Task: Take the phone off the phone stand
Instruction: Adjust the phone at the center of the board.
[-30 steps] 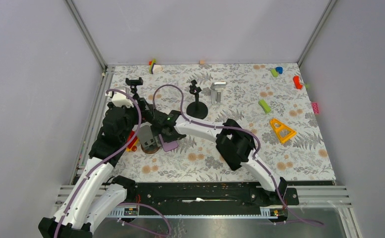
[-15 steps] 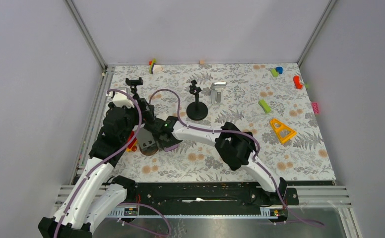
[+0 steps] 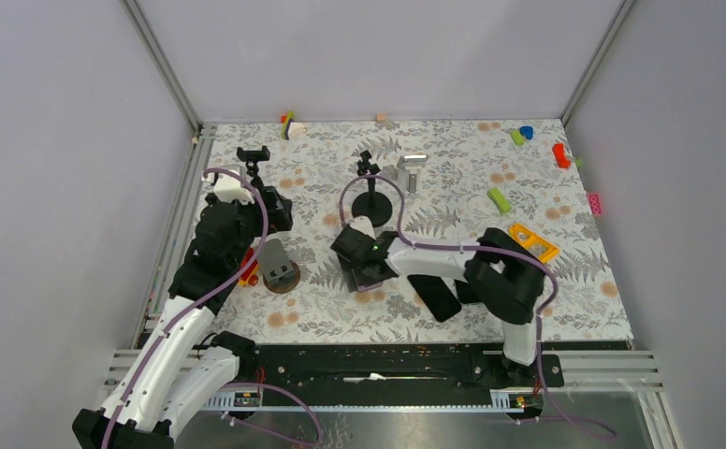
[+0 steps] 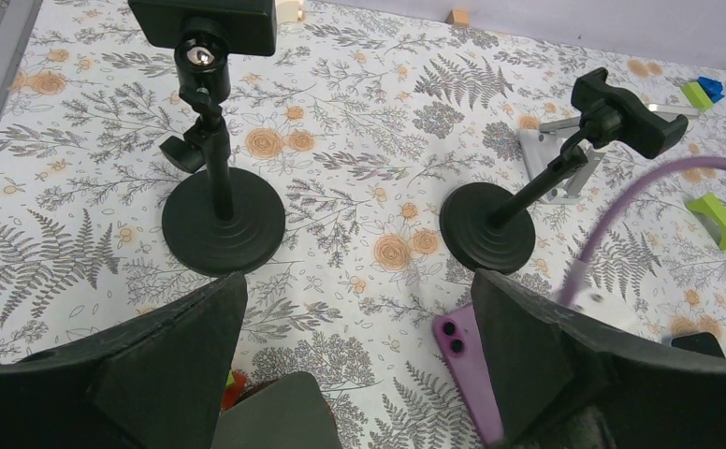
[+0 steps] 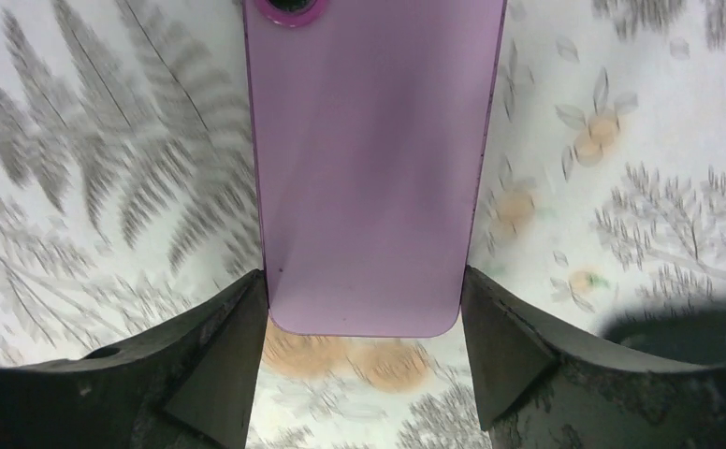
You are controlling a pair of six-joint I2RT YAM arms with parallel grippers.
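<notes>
Fern-print tabletop, purple phone gripped between right jaws, left jaws spread wide and empty, near grey phone stand

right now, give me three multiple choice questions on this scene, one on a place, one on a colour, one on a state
1. Where is the phone? A on a stand B between the right gripper fingers C by the back wall
2. Phone colour? A black B purple C green
3. The left gripper is: A open B shut on the phone C shut on a block
Answers: B, fingers touch both its edges; B, its back is purple; A, fingers spread, nothing between.
</notes>
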